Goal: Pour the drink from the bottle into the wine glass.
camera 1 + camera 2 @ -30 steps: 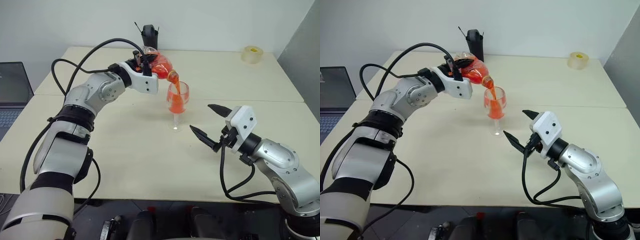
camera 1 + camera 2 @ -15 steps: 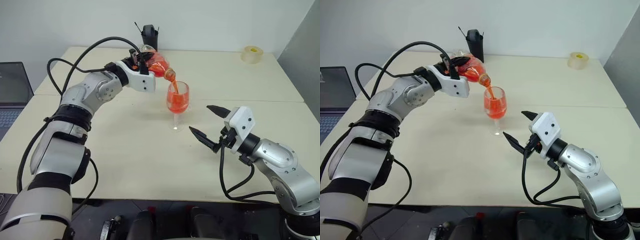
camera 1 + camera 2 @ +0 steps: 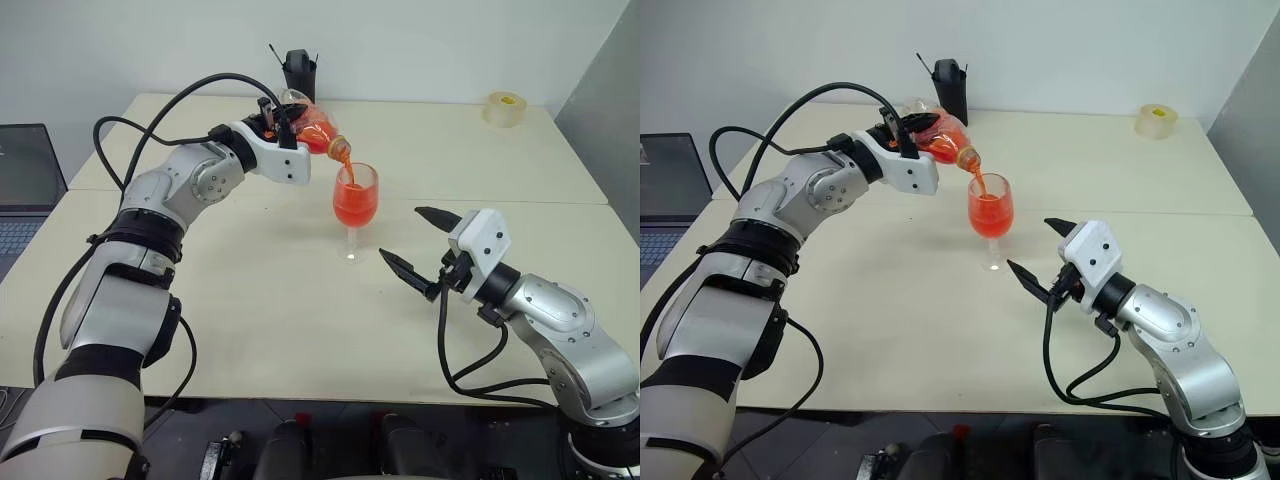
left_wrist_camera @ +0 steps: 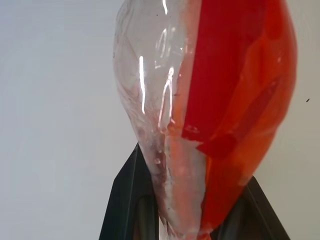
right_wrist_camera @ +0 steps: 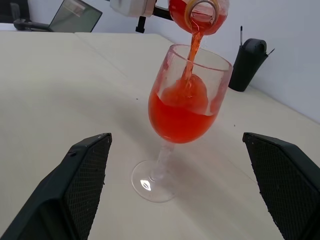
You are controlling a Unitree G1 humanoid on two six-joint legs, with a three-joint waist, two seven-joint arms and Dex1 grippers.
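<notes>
My left gripper is shut on the clear bottle, which is tipped with its mouth just above the wine glass. A thin stream of red drink runs from the bottle's mouth into the bowl, and red drink fills the bowl more than halfway. The glass stands upright on the table. In the left wrist view the bottle is part red, part clear. My right gripper stands open a little to the right of the glass's foot, touching nothing.
A tall black cup stands at the table's far edge behind the bottle. A roll of tape lies at the far right. A laptop sits off the table's left side. The cream table has free room in front.
The drink in the glass has risen over the last second. The bottle has stayed at about the same height and the stream has thinned. My right gripper has stayed in place.
</notes>
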